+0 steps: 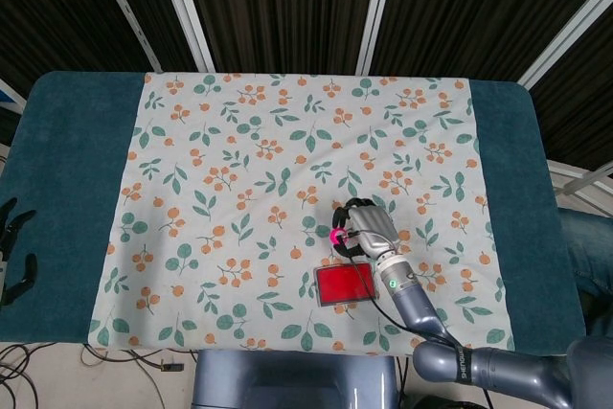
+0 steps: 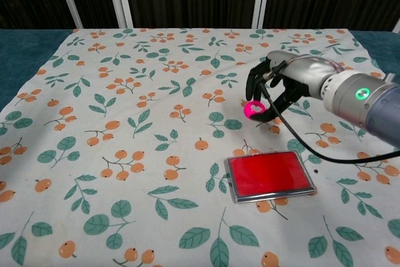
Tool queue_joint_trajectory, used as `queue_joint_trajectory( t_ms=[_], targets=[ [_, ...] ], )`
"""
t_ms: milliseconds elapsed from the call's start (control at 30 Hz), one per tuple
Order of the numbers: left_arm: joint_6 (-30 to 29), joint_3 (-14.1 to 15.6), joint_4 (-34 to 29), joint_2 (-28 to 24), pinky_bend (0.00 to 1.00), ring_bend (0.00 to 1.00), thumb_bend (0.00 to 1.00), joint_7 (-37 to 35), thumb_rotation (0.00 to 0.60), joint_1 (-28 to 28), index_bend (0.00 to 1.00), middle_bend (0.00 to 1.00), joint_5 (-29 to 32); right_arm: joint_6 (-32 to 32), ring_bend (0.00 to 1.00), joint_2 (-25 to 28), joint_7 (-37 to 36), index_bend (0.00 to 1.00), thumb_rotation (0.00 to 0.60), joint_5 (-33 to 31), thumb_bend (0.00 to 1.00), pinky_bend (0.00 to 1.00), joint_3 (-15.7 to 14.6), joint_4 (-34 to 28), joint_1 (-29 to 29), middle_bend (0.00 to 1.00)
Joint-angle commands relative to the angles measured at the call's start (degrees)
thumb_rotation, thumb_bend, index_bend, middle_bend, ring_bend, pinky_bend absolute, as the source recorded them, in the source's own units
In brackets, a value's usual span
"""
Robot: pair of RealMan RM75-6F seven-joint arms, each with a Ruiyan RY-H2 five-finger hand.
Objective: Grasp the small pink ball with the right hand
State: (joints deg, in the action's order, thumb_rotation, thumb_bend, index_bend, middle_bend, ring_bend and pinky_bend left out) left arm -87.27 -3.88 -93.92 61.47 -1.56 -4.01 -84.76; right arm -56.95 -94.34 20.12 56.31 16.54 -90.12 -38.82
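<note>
The small pink ball point(image 2: 253, 109) hangs clear above the floral cloth, pinched in the curled fingers of my right hand point(image 2: 282, 84). In the head view the same ball point(image 1: 338, 236) peeks out at the left side of that hand point(image 1: 367, 229), which hovers just beyond the red case. A black cable runs from the hand down along the silver forearm. My left hand point(image 1: 11, 248) shows only as dark fingers at the far left edge of the head view, away from the cloth, holding nothing.
A flat red case point(image 2: 269, 176) with a silver rim lies on the cloth below the right hand. The floral cloth point(image 1: 239, 160) covers the middle of a teal table point(image 1: 67, 170). Dark slatted panels stand behind the table.
</note>
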Motion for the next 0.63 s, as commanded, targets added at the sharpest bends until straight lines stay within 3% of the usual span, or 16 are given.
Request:
queue_joint_trajectory(
  t_ms=[33,300,633],
  targets=[
    [0.02,0.04,0.02,0.0,0.04,0.06,0.55,0.08,0.6,0.0,0.15,0.0,-0.03,0.5,0.25,5.48,-4.59,0.51,0.6,-0.86,0.35,0.22,3.38,-6.01,0.79,0.53],
    [-0.19,0.19,-0.29,0.09,0.04,0.06,0.55,0.53,0.6,0.12,0.15,0.0,-0.28,4.57,0.25,15.45,-13.02,0.51,0.6,-4.17,0.35,0.23,8.45,-14.18,1.33,0.52],
    [-0.52,0.11,-0.57,-0.08,0.04,0.06,0.55,0.22,0.6,0.22,0.15,0.0,-0.43,4.42,0.25,22.36,-16.86,0.51,0.6,-5.29,0.35,0.22,10.25,-19.71,1.42,0.52]
  ],
)
